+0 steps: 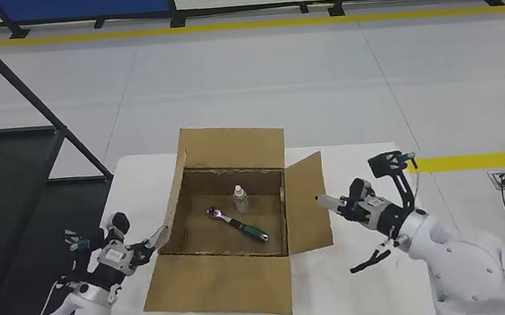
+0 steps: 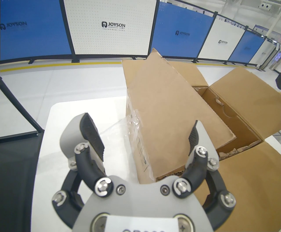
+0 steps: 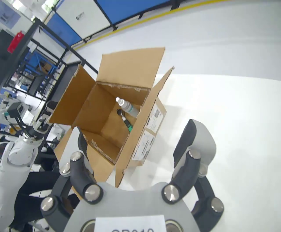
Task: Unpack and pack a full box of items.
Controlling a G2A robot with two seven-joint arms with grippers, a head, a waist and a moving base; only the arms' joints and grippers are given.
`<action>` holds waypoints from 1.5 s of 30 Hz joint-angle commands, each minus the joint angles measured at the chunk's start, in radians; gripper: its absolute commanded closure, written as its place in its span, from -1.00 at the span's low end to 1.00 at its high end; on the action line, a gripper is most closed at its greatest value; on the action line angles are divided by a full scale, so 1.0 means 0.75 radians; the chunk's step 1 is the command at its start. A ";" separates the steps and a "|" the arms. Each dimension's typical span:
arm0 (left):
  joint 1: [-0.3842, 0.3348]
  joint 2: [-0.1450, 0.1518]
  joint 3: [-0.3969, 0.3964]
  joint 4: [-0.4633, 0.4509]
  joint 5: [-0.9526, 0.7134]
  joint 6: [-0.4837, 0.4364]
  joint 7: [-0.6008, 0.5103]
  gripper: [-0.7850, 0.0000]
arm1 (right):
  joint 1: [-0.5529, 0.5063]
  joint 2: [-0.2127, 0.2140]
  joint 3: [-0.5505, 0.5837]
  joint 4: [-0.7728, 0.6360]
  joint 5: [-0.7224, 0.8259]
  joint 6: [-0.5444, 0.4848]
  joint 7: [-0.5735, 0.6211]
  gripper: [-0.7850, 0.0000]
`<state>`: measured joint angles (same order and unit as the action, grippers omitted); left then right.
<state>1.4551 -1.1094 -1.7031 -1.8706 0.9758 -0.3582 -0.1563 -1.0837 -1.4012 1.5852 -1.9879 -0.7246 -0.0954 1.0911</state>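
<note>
An open cardboard box [image 1: 225,151] stands in the middle of the white table [image 1: 360,283], its left flap upright and the others spread out. Inside lie a small white bottle [image 1: 240,197] and a ratchet wrench with a green handle [image 1: 237,223]; the bottle [image 3: 127,107] and the wrench [image 3: 125,121] also appear in the right wrist view. My left gripper [image 2: 142,136] is open beside the box's left side flap [image 2: 173,123], nothing between its fingers. My right gripper [image 3: 134,140] is open just off the box's right flap [image 3: 142,123], and it too is empty.
A black frame and dark panel [image 1: 15,194] stand left of the table. Blue and white partition panels [image 2: 109,26] line the far side of the floor, behind a yellow floor line [image 1: 224,26]. Bare table lies right of the box.
</note>
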 commanded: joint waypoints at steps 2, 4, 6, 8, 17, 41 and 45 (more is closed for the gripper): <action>-0.009 -0.001 0.035 0.004 0.081 0.032 0.000 -1.00 | 0.057 0.008 -0.031 0.093 0.066 -0.060 0.056 -1.00; -0.018 -0.002 0.052 0.007 0.113 0.044 -0.003 -1.00 | 0.090 0.012 -0.058 0.134 0.122 -0.114 0.073 -1.00; -0.022 -0.003 0.066 0.010 0.124 0.050 -0.004 -1.00 | 0.118 0.015 -0.095 0.164 0.175 -0.171 0.086 -1.00; -0.025 -0.003 0.075 0.013 0.134 0.052 -0.010 -1.00 | 0.149 0.016 -0.133 0.203 0.253 -0.231 0.089 -1.00; -0.045 -0.005 0.109 0.035 0.178 0.068 -0.015 -1.00 | 0.353 0.002 -0.390 0.405 0.424 -0.346 0.015 -1.00; -0.075 -0.007 0.171 0.033 0.265 0.103 -0.078 -1.00 | 0.532 -0.040 -0.659 0.762 0.434 -0.202 -0.178 -1.00; -0.086 -0.009 0.196 0.038 0.302 0.126 -0.106 -1.00 | 0.567 -0.044 -0.690 0.830 0.436 -0.195 -0.190 -1.00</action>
<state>1.3924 -1.1157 -1.5605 -1.8450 1.1932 -0.2677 -0.2298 -0.6648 -1.4341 1.0723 -1.3773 -0.3939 -0.2466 0.9491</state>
